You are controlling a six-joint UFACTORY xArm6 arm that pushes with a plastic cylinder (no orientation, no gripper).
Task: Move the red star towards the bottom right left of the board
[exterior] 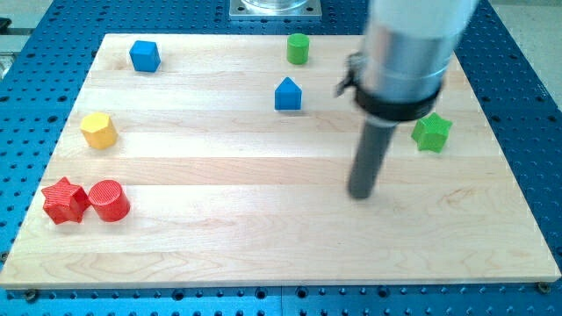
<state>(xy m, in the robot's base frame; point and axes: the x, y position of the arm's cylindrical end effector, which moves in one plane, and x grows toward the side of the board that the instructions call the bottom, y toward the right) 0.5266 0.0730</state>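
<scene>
From where I stand, the arm is only at the approach step. My tip [361, 194] rests on bare wood right of the surface's [263, 254] middle, well apart from the red star [64, 200], which sits far over at the view's left edge, low on the board. There is no claw on this rig, just the dark rod, so nothing spreads or pinches.

The red star appears to be touching the red cylinder [109, 200] just to its right, though the shadow between them makes that hard to confirm. The blue house-shaped block [288, 95], green cylinder [298, 48], green star [431, 132], blue cube [144, 55] and yellow hexagon [98, 130] all lie clear of the likely path.

The task's wording is muddled; either way, the next move calls for crossing leftward and getting behind the star without shoving the 1 red cylinder along with it.
</scene>
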